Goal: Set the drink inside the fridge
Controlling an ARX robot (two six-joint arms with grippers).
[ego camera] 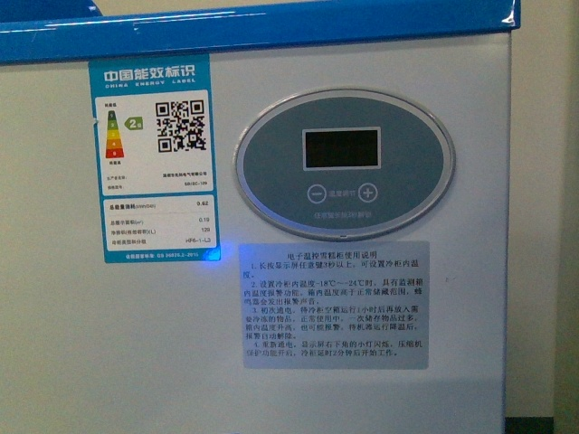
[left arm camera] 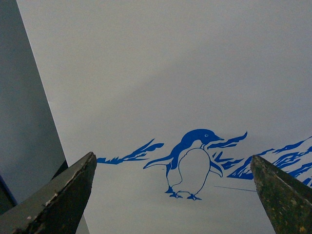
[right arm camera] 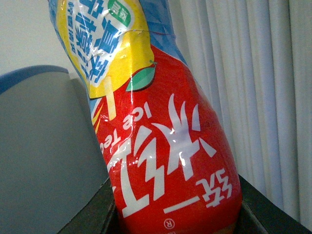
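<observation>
The fridge (ego camera: 271,380) fills the front view: white front wall, blue top rim (ego camera: 271,23), oval grey control panel (ego camera: 344,176). Neither arm shows there. In the left wrist view my left gripper (left arm camera: 173,163) is open, its two dark fingers (left arm camera: 63,195) wide apart with nothing between them, facing the fridge's white wall (left arm camera: 170,73) and its blue penguin picture (left arm camera: 192,163). In the right wrist view my right gripper (right arm camera: 175,209) is shut on the drink (right arm camera: 165,146), a bottle with a red, yellow and blue label that fills the frame. Its cap is out of view.
An energy label (ego camera: 152,158) and an instruction sticker (ego camera: 335,303) are stuck on the fridge front. White curtains (right arm camera: 263,87) hang behind the drink. A grey body with a blue top edge (right arm camera: 39,141) stands beside the drink. A grey surface (left arm camera: 22,122) borders the fridge wall.
</observation>
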